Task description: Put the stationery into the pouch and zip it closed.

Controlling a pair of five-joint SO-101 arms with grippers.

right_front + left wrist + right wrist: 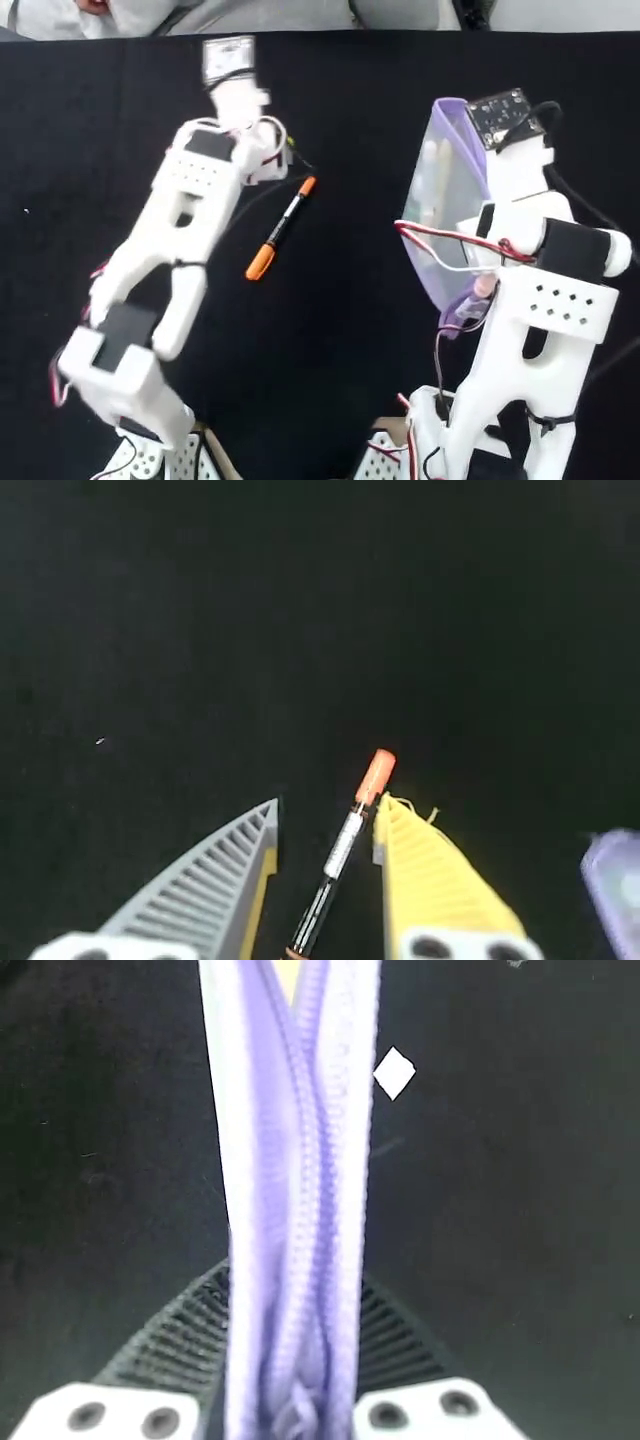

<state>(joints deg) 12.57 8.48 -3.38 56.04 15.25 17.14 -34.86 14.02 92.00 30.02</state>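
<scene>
**Pen Bracketed by Left Gripper While Right Arm Held the Pouch Up**

The pouch [445,200] stood on edge at the right of the black table [350,330]. It was pinched high up by the right gripper [295,1275], whose dark fingers [400,1325] were clamped on either side of the purple zipper band. Holding it this way probably served to keep the mouth raised and steady, so that something could be slid in from the left. Pale shapes showed through its clear side, but what they were could not be told. From the right wrist view, how far the zip stood open could not be told either.

The orange-capped pen [280,228] lay flat on the table between the two arms, well apart from the pouch and slanted, its cap toward the near side. The left gripper [328,805] was partly open with one finger on each side of the barrel. The yellow finger [430,880] was just beside the pen, and the grey one stood a little off, so nothing was gripped yet. That placement read as the set-up for a pinch.

The left arm [180,250] stretched from its near base toward the far side, with its wrist bent down over the pen's far end. The right arm [540,300] rose from its near base, folded, its wrist over the pouch's right edge.
</scene>
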